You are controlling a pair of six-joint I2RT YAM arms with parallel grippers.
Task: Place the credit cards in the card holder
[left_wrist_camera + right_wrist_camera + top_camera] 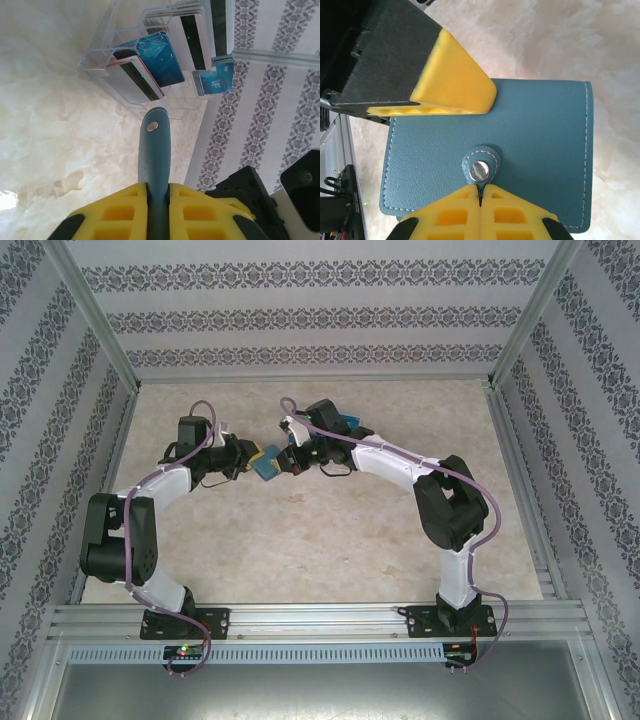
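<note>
Over the middle of the counter (330, 550) both claws meet on the holder (530, 135). The left claw (159, 192) pinches its edge. The right claw (480, 197) is pressed together at the root of the snap tab (480, 167), apparently nipping it. The holder is teal, stitched and folded shut with the snap fastened, and its long side runs across the right claw's fingers. It probably has to be opened first. Beyond it, straight ahead of the left claw, the cards (160, 60) stand tilted in a clear rack (95, 62). Their faces are blue and white, some with dark stripes. From above, the right arm looks nearer the rack.
</note>
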